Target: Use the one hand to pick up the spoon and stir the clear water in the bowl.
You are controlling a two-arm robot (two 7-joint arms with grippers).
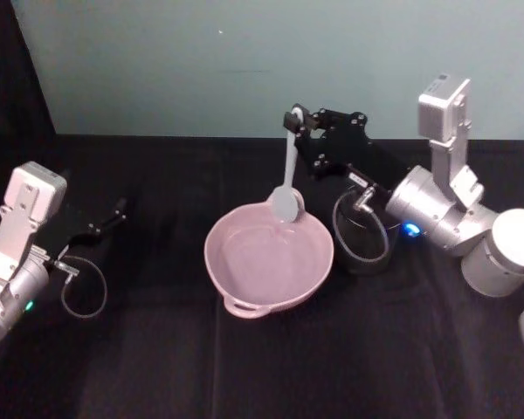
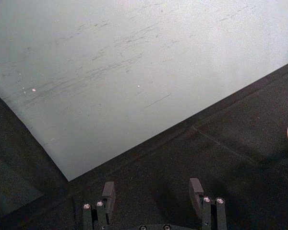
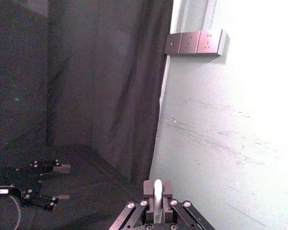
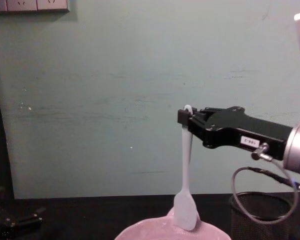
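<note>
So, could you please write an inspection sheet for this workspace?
Surface: black cloth table, no spills seen.
Job's things: pink bowl at centre; white spoon hangs upright, blade at the far rim.
Clutter: black mesh cup right of the bowl.
Grippers: right gripper shut on the spoon's handle tip; left gripper open, parked at left.
Cables: grey cable looped at each wrist.
Surroundings: pale green wall, black curtain, wall socket.

I work in a lab test booth: black cloth-draped table (image 1: 244, 371), scuffed pale green wall (image 4: 90, 100), black curtain (image 3: 101, 72), grey socket strip (image 4: 30, 5) upper left.
</note>
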